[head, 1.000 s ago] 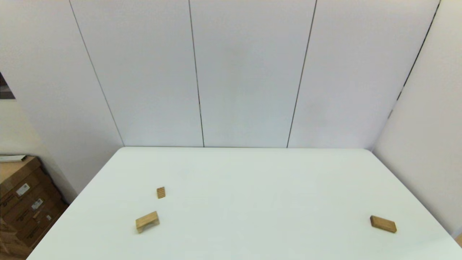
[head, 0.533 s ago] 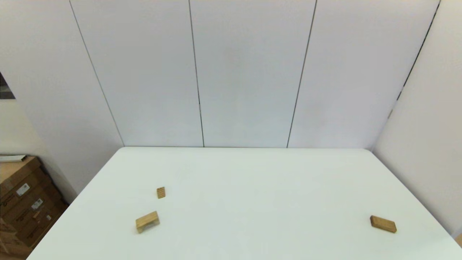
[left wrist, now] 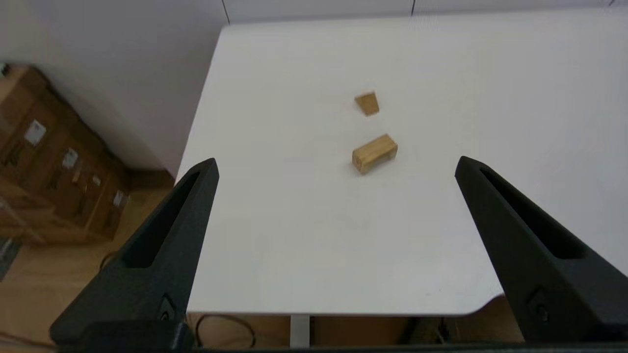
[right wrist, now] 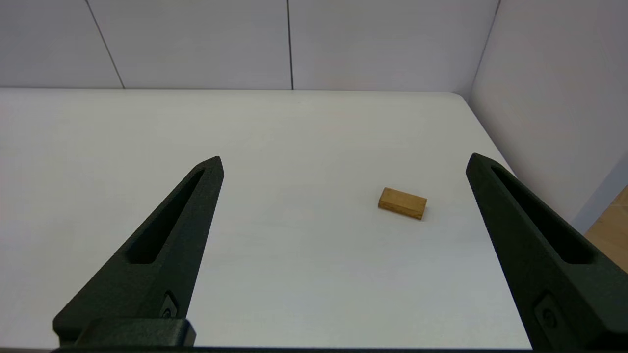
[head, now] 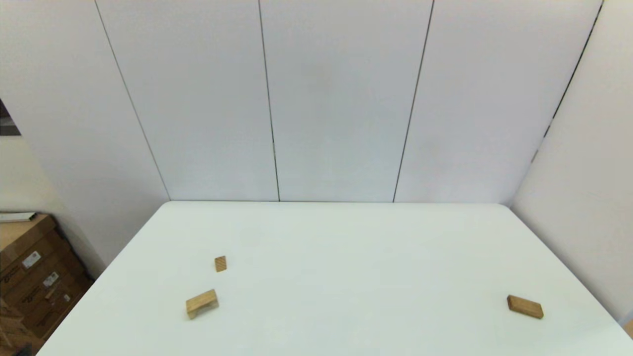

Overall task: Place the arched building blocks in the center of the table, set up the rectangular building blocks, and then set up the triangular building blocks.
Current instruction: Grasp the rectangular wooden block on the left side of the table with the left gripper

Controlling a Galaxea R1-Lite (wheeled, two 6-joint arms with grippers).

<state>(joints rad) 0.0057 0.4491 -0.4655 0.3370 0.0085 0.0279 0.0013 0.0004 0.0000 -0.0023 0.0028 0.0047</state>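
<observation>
The arched block (head: 202,303) sits in the lower left of the head view, flat on the white table (head: 346,247), hollow side down and turned a little askew, and it's my first job. It looks like solid light wood: stiff, light, smooth-faced, so I judge it won't crush but could slide if I pinch it off-square. Best hold, I reckon, is across its two long flat sides, above the cut-out. Just beyond it lies the small triangular block (head: 220,263), near but apart. Far off in the lower right rests the darker rectangular block (head: 525,306), flat on its broad face. My left gripper (left wrist: 336,164) hangs back off the table's near edge, fingers spread wide, holding nothing; my right gripper (right wrist: 343,162) likewise, fingers wide apart and empty, with the brown slab ahead between them.
</observation>
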